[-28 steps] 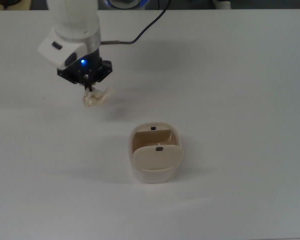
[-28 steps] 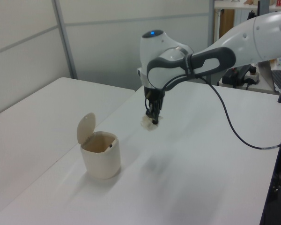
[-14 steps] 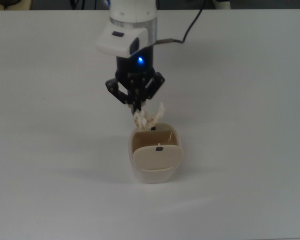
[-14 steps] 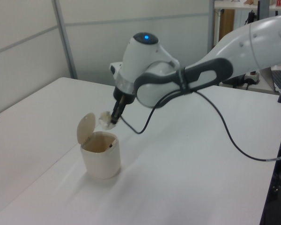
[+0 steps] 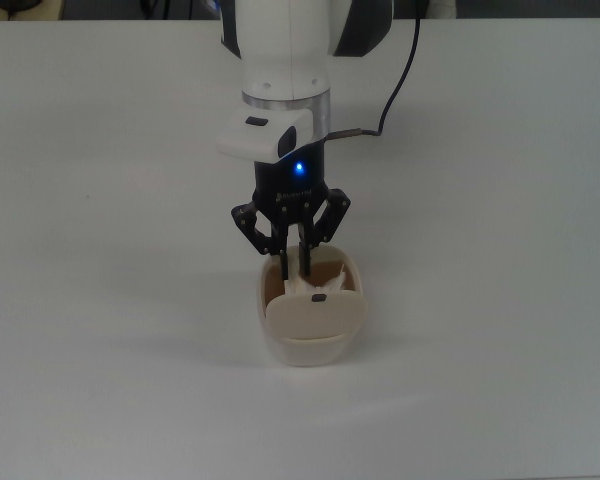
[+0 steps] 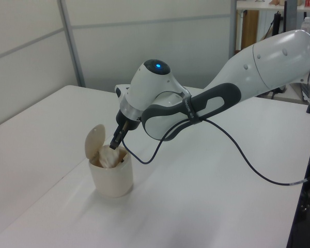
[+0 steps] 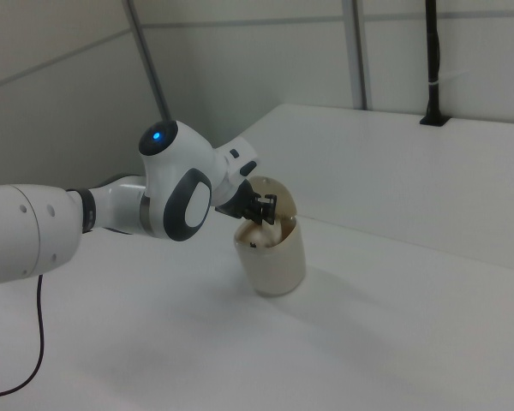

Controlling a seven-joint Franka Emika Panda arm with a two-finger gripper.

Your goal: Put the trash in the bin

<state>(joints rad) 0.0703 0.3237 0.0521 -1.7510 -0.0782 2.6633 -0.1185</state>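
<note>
The beige bin [image 5: 310, 345] stands on the white table with its flap lid [image 6: 94, 139] swung up. The trash [image 6: 109, 157], a crumpled cream-white wad, lies in the bin's mouth and rises a little above the rim; in the top view the trash [image 5: 303, 288] shows between the fingertips. My gripper [image 5: 293, 268] hangs tip-down right over the opening, its fingers spread apart and open, just above the wad. The same gripper [image 7: 262, 214] in the right view sits at the rim of the bin [image 7: 278, 261], in front of the raised lid.
A black cable [image 5: 395, 95] runs from the wrist back over the table and loops across the table in the left view [image 6: 248, 160]. The white table [image 5: 500, 300] spreads on all sides of the bin. Wall panels [image 6: 144, 31] stand behind it.
The gripper carried the trash from the top view's upper left to the bin, came down over the opening, and its fingers have spread; the wad now rests in the bin.
</note>
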